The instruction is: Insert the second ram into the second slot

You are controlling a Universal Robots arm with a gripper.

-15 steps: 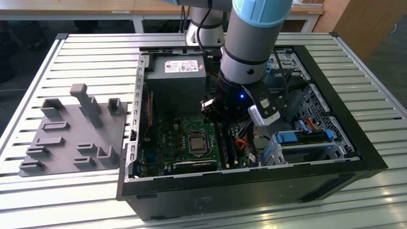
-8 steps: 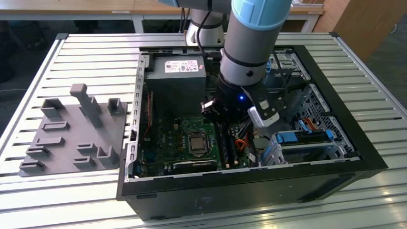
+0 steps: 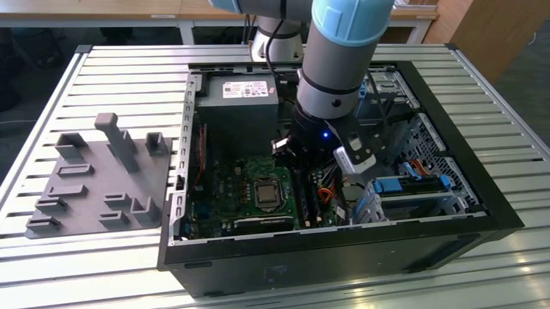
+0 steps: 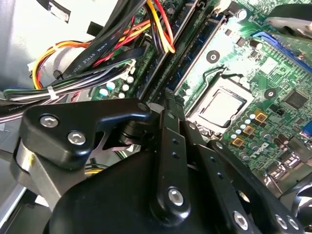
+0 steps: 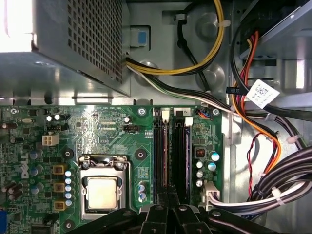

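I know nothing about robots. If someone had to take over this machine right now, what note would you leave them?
Tool: down inside the open computer case, directly over the end of the two memory slots beside the processor socket. It is shut, holding nothing.
Second ram: I cannot pick it out as a separate stick; the slots are seen edge-on.
Done: the arm has been brought to the slots.
Left: nothing confirms the second ram is seated in the second slot, so treat the insertion as unfinished and check it.
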